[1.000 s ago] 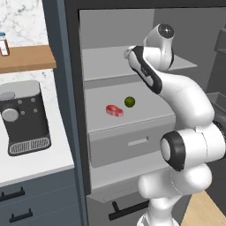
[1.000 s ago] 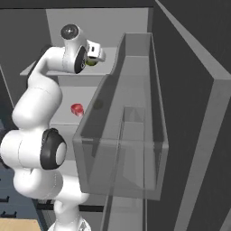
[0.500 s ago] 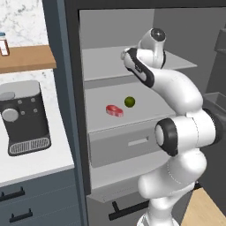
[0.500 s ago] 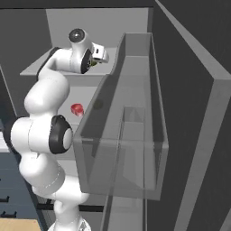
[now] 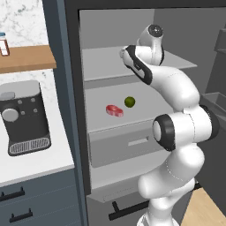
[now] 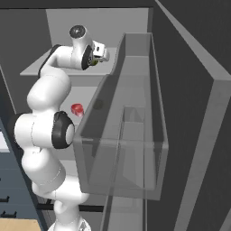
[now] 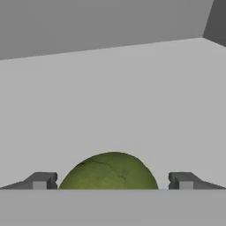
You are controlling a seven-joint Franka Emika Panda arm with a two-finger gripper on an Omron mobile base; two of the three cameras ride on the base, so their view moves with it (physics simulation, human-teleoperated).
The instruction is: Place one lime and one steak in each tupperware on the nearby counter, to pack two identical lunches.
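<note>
Arm reaching to a lime on the fridge's upper shelf.

The shelf [image 5: 106,62] carries a lime [image 7: 109,172] dead centre between the jaws, which stand wide on either side, not touching it. Below, on the lower shelf, lie a steak [image 5: 114,110] and second lime [image 5: 129,102].

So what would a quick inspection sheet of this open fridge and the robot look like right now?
Surface: grey middle shelf in the open fridge, upper shelf above it.
Job's things: red steak and lime apart on the middle shelf; second lime right ahead of the hand.
Clutter: coffee machine on the white counter; small jar on a wooden shelf.
Grippers: gripper open, fingertips either side of the second lime, not touching.
Cables: nothing seen.
Surroundings: clear door bin.
</note>
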